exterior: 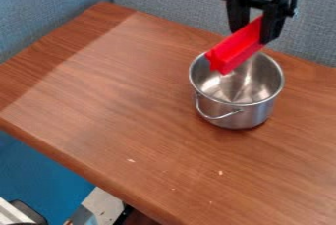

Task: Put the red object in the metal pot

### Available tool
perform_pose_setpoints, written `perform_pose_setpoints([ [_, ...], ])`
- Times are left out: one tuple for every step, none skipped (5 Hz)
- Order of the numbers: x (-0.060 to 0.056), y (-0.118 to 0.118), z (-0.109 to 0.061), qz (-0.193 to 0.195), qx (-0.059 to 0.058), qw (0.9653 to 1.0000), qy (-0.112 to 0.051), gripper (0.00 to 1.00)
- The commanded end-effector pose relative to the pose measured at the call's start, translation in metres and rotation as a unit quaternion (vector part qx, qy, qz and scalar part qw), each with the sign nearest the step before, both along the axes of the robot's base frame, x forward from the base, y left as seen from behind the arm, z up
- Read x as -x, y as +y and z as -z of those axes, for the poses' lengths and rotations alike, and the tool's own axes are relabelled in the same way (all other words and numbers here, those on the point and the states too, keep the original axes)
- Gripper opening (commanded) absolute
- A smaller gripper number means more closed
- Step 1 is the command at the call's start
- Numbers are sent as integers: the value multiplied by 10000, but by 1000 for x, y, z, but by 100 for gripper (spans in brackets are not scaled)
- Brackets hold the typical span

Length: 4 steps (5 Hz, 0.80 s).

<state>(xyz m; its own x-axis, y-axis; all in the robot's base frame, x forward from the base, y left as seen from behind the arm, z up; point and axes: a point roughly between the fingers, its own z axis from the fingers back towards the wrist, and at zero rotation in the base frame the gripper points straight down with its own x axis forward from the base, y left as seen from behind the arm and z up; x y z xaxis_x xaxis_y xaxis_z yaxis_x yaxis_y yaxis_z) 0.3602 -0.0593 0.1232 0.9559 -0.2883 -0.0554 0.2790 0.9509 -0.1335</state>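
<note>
**Red bar held above the open pot**

Nearest the camera, the front corner of the wooden table (92, 101) juts out over a blue floor area, with some pale, blurred items just visible below its edge; what they are cannot be told. The tabletop is a reddish-brown wood grain with a few tiny pale specks near the front.

Further in, on the right half of the table, the metal pot (238, 89) stands upright, shiny and straight-sided, with its thin wire handle hanging against the near wall. Its inside shows only reflections.

Above the pot's far-left rim, the red object (238, 46) hangs in the air, tilted, its lower end towards the left and over the pot's opening, its upper end pinched in the gripper (257, 23). The black jaws are clamped on the bar from either side and point downwards. The bar does not appear to touch the pot.

Behind everything is a blue textured wall (53, 3). No brand, label or writing can be read on any item.
</note>
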Motion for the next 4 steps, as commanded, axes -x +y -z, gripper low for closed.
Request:
perform_pose_setpoints([
  [9, -3, -21, 147, -77, 9993, -348, 0],
  [12, -2, -9, 231, -206, 9992, -272, 0],
  [12, 0, 2, 239, -300, 9989, -264, 0],
  [10, 2, 11, 214, -394, 9987, -252, 0],
])
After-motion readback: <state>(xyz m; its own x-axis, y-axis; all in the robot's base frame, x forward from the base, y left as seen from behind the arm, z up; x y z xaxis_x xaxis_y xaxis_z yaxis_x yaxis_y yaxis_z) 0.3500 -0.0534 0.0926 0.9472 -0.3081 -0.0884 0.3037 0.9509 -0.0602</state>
